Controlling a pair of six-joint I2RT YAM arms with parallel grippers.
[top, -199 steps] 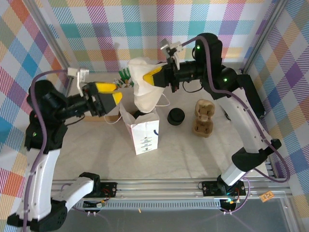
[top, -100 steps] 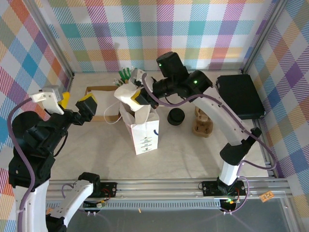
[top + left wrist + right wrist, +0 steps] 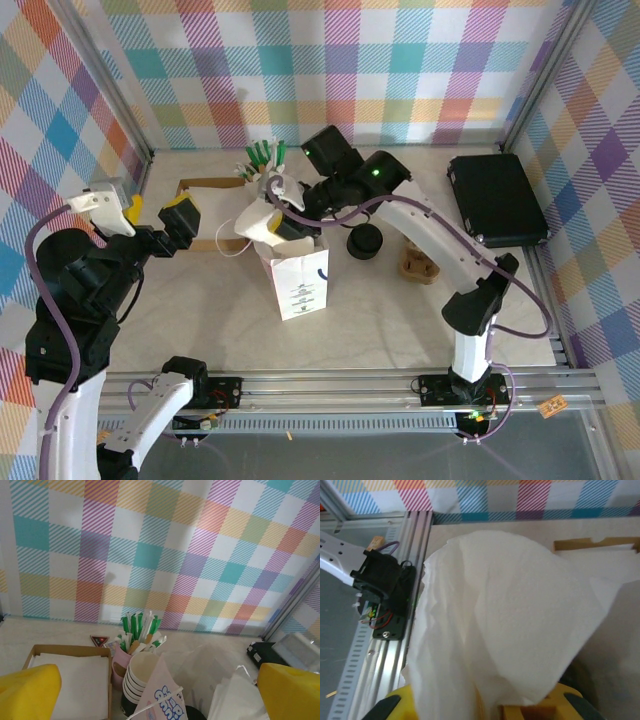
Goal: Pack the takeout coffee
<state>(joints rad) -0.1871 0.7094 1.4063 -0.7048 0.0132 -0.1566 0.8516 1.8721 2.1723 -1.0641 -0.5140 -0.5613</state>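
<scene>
The left gripper [image 3: 157, 214] is hovering at the left, well apart from the white paper bag [image 3: 302, 282]. Its yellow fingers [image 3: 27, 692] are spread wide with nothing between them. The right gripper [image 3: 285, 222] is reaching over the bag's open top. A white napkin [image 3: 510, 615] is draping over its fingers, so we cannot tell whether they are pinching it. The takeout coffee is hidden from us, as napkin and gripper are covering the bag's mouth. A stack of black lids [image 3: 365, 242] is sitting just right of the bag.
</scene>
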